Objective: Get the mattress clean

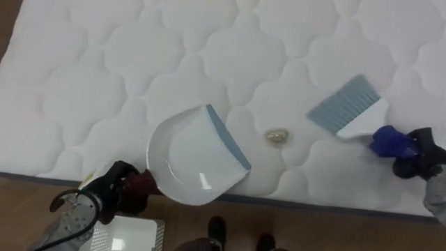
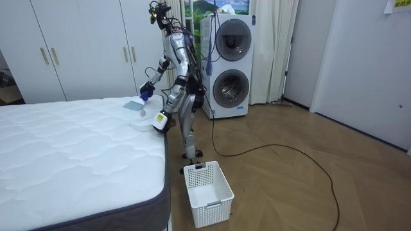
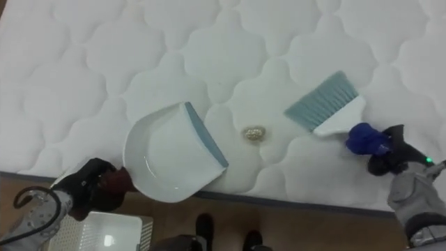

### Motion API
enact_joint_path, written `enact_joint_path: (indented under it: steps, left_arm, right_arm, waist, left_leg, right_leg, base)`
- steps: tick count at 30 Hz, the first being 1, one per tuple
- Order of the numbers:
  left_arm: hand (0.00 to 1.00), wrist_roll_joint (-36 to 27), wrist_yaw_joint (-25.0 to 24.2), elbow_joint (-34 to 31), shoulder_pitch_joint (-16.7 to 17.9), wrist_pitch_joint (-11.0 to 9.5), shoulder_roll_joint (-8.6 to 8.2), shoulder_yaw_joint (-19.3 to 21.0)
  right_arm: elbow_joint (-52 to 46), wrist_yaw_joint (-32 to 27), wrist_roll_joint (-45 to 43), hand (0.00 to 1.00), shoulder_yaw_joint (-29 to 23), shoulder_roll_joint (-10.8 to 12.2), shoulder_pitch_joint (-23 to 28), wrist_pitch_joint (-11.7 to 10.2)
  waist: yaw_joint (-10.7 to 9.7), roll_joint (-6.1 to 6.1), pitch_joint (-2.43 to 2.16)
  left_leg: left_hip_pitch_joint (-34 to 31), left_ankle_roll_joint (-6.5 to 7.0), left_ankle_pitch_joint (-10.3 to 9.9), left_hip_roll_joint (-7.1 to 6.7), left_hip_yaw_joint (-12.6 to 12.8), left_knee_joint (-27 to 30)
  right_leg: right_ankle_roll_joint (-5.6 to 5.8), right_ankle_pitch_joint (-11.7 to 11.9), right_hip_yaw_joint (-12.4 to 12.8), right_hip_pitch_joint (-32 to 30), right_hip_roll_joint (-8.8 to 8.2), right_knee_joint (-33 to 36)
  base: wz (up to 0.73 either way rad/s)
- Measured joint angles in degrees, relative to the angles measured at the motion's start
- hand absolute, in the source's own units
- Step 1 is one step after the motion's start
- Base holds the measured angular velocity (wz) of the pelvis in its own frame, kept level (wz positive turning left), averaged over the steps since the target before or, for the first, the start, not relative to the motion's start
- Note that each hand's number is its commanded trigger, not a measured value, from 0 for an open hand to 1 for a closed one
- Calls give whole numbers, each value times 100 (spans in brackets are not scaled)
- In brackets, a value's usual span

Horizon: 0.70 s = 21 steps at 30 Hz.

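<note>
Scrap (image 1: 277,136), small, crumpled and pale, lies on the white quilted mattress (image 1: 104,70) near its front edge, between the dustpan (image 1: 191,157) lip on the robot's left and the brush (image 1: 348,108) bristles on its right, touching neither. Left hand (image 1: 120,187) is clenched round the dustpan's dark red handle, and right hand (image 1: 417,157) grasps the brush's blue handle. Step in hand looks to be the sweep-in: the next move calls for a short brush stroke leftward, pan held steady, then a tip into the white basket (image 2: 207,186) on the floor.
</note>
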Motion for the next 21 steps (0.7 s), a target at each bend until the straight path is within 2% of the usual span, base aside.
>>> enact_joint_path:
  steps: [3, 7, 9, 12, 15, 21]
  left_arm:
    - [100, 67, -96, -121, -16, 41, 135, 3]
    - [100, 351, -212, -190, -111, 65, 276, 14]
    - [100, 381, -248, -175, -162, 67, 349, -16]
    - [100, 377, -352, -147, -202, 64, 423, -25]
    - [100, 384, -454, -128, -224, 52, 541, -16]
    - [100, 386, -455, -144, -185, 18, 604, -8]
  right_arm:
    - [-30, 187, -665, 100, 12, -254, -145, 81]
    - [-350, 332, -1794, 100, 136, -435, -308, 202]
    - [-710, 411, -2441, 100, 435, -544, -375, 229]
    - [-1091, 486, -2959, 100, 724, -697, -433, 251]
    - [-1351, 547, -3435, 100, 846, -725, -549, 258]
    - [-2155, 586, -4378, 100, 926, -799, -540, 254]
  waist:
    - [7, -131, -14]
    - [82, -204, -13]
    - [79, -234, -14]
    - [88, -301, -12]
    - [110, -436, -15]
    - [102, -486, -13]
  left_leg:
    - [-6, -3, -1, 32, -31, 25]
    - [-9, -3, -1, 85, 28, 21]
    - [-9, -9, 3, 98, 41, 13]
    - [15, -24, 13, 99, 46, -16]
    - [80, -47, 34, 113, 109, -96]
    - [108, -49, 35, 131, 126, -130]
  right_leg:
    - [-22, 41, -85, 47, 23, -114]
    - [-22, 120, -24, 49, 84, -183]
    - [-30, 140, -26, 45, 97, -195]
    - [-32, 141, -27, 52, 92, -187]
    - [-50, 151, -39, 54, 96, -204]
    - [-64, 183, -28, 106, 121, -298]
  base:
    - [1]
    - [-12]
    - [-6]
    - [-1]
    - [-9]
    - [-1]
